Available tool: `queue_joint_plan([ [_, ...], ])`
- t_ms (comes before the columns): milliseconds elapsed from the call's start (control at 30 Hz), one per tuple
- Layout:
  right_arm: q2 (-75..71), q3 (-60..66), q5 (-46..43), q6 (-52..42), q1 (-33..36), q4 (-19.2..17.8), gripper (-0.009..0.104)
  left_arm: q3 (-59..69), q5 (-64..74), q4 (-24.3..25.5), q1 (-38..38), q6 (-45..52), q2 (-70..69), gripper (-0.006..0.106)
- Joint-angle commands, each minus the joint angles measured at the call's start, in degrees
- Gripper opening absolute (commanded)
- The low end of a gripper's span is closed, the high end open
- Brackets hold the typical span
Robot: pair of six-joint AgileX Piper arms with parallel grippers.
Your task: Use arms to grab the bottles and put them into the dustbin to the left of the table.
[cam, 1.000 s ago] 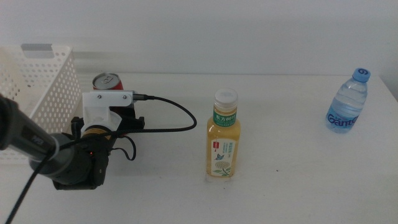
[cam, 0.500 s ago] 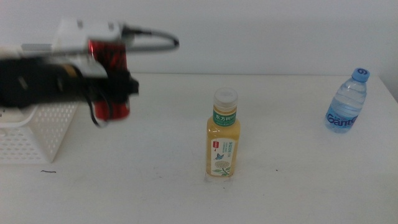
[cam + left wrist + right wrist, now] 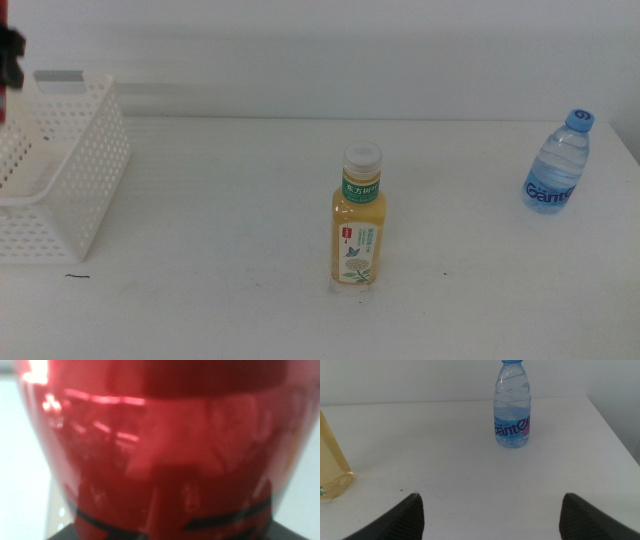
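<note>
Against the left wrist camera, the slim glossy red metal can [image 3: 160, 445] filled nearly the whole view, blurred, with the left end effector [image 3: 8, 55] clamped on it. From the middle view only a dark sliver of that end effector and a strip of red showed at the far left edge, raised above the white perforated plastic basket [image 3: 85, 170], whose visible interior held nothing. Upright at the centre of the white table [image 3: 230, 260] stood the yellow tea bottle with white cap and green label [image 3: 359, 217]. Farther right, near the table's corner, stood the small clear blue-capped water bottle [image 3: 512, 404]. Facing it from low over the table, the right end effector [image 3: 490, 515] had its jaws wide apart.
</note>
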Motion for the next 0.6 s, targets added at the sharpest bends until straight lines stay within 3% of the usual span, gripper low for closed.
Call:
queue_joint_plan([
  [0, -0.2, 0.2, -0.6, -0.2, -0.5, -0.4, 0.082, -1.3, 0.4, -0.6, 1.7, 0.8, 3.6, -0.001],
  [200, -0.2, 0.2, -0.6, -0.2, -0.5, -0.4, 0.082, -1.3, -1.7, 0.0, 2.5, 2.7, 12.7, 0.0],
  [300, -0.2, 0.2, -0.6, -0.2, -0.5, -0.4, 0.082, -1.3, -4.4, 0.1, 2.5, 2.5, 15.7, 0.012],
  [400, -0.2, 0.2, -0.6, -0.2, -0.5, -0.4, 0.082, -1.3, -6.1, 0.2, 2.5, 2.2, 18.3, 0.038],
  [567, -0.2, 0.2, -0.6, -0.2, -0.5, -0.4, 0.082, -1.3, -6.0, 1.8, 2.5, 2.5, 20.1, 0.094],
])
